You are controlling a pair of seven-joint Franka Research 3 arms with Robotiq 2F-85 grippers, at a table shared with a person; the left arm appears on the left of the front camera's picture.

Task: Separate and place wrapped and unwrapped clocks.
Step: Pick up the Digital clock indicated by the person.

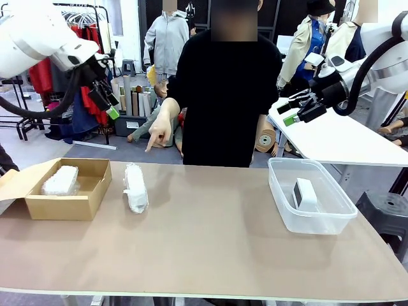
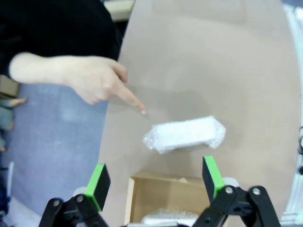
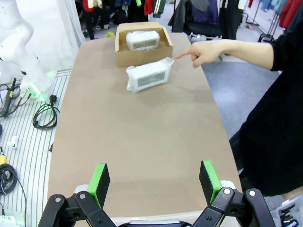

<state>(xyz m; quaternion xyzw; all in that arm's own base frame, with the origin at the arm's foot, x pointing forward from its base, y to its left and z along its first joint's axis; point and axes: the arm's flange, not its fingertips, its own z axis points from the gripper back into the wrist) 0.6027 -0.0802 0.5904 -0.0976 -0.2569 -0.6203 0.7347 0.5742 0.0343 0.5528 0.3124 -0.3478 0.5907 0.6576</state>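
With one bundle [image 1: 60,180] laid in the box [image 1: 64,205] and the bare clock [image 1: 305,193] kept apart in the tub [image 1: 319,223], the roll [image 1: 135,188] lying on the table [image 1: 210,242] beside the box is pointed out by a hand [image 1: 158,132], seemingly as the next pick, the left gripper [image 1: 107,102] and right gripper [image 1: 285,112] being held aloft, spread and empty.

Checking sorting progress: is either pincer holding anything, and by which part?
Nothing is held: the left pincer and the right pincer are both open and empty.
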